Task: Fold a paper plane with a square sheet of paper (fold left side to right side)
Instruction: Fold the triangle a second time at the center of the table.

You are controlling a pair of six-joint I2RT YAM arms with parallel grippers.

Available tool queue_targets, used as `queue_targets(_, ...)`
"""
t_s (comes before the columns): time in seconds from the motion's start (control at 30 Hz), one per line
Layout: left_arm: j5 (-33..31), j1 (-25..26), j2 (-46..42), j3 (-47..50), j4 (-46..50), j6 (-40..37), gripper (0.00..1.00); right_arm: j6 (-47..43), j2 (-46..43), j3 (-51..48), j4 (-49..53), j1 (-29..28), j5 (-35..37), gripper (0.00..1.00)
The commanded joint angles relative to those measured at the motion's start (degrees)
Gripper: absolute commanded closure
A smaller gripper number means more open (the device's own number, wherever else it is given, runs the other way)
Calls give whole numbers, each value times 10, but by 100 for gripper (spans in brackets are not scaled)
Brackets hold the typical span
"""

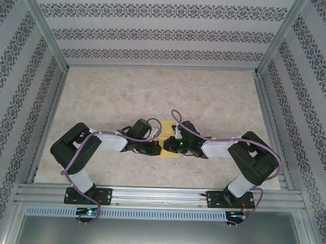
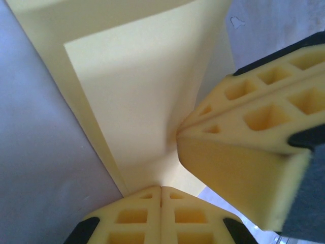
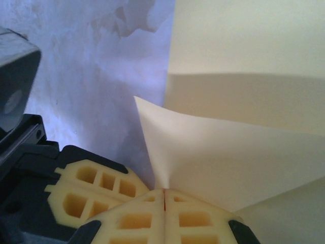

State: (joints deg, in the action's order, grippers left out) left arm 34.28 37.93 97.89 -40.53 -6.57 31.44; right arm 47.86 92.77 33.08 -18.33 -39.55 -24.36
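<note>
I have both arms folded in toward the middle of the top external view, and their heads meet just below the centre of the frame. The square sheet of paper (image 1: 167, 127) lies there on the marbled bench (image 1: 126, 94). Most of it is covered by the two heads, with yellow peeking out above and below them.

In the left wrist view, the left claw (image 2: 161, 195) sits at the bottom centre. Its two foam pads are pressed flat together with no gap, and the yellow sheet (image 2: 142, 101) narrows down into their seam, so I read it as pinched on the paper's edge. The sheet runs up and away toward the top of the frame, with a folded layer showing as a paler panel on it. The right claw (image 2: 185, 131) comes in from the right, its tips touching the paper.

In the right wrist view, the right claw (image 3: 164, 193) is at the bottom centre. It is likewise closed tight, and a lifted flap of the sheet (image 3: 244, 127) rises out of its seam. The rest of the paper lies flat across the right half of the frame. The fingers (image 3: 91, 188) of the left claw sit at lower left, just beside mine.
</note>
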Motion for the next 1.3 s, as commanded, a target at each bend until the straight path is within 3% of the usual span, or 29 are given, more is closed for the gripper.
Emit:
queue_targets(0.0,-44,8,26,3,46,-16,99,0,12,3,-10,-7,17,100)
queue_targets(0.43,-65,8,29,-2,87,1,99,-50,21,11,58,-3,70,100)
queue_targets(1.27,-69,8,32,7,97,4,100,-99,32,25,84,72,63,100)
